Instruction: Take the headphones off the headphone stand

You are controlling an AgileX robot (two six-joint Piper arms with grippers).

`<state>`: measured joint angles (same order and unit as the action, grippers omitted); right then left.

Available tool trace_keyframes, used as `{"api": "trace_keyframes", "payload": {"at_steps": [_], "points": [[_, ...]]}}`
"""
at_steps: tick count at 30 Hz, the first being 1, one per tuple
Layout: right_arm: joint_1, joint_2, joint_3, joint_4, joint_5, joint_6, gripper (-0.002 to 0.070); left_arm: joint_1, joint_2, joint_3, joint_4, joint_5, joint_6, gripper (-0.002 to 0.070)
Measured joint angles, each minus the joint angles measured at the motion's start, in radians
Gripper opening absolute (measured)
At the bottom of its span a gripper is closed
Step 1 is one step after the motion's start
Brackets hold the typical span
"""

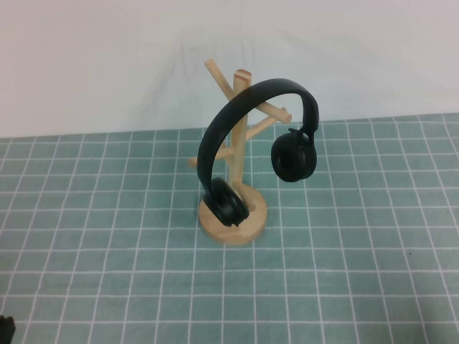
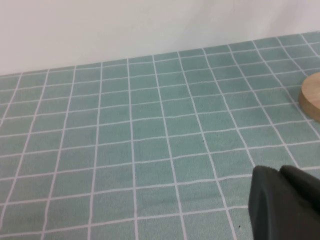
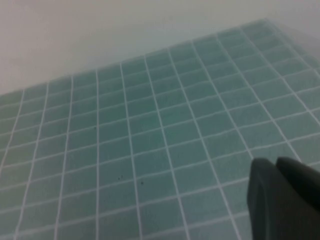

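The black headphones (image 1: 247,97) hang by their headband over the pegs of the light wooden headphone stand (image 1: 237,218) in the middle of the mat. One ear cup (image 1: 294,158) hangs free on the right. The other ear cup (image 1: 226,202) rests low by the stand's round base. My left gripper (image 2: 279,170) is shut and empty, low over the mat at the near left, far from the stand; a dark bit of it shows in the high view (image 1: 6,328). An edge of the stand's base shows in the left wrist view (image 2: 312,95). My right gripper (image 3: 276,161) is shut and empty, out of the high view.
A teal mat with a white grid (image 1: 344,272) covers the table. A plain white wall (image 1: 107,57) stands behind the stand.
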<state>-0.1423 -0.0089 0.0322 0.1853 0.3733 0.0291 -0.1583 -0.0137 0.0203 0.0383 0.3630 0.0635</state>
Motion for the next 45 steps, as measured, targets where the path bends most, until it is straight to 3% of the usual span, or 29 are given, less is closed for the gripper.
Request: {"api": "trace_keyframes", "payload": {"at_steps": [11,45], "points": [[0.000,0.000,-0.004,-0.230,0.006,-0.007,-0.0008,0.000,0.000,0.000,0.000,0.000,0.000,-0.0006],[0.000,-0.005,-0.004,-0.212,0.004,0.047,-0.0008,0.000,0.000,0.000,0.000,0.000,0.000,-0.0006]]}}
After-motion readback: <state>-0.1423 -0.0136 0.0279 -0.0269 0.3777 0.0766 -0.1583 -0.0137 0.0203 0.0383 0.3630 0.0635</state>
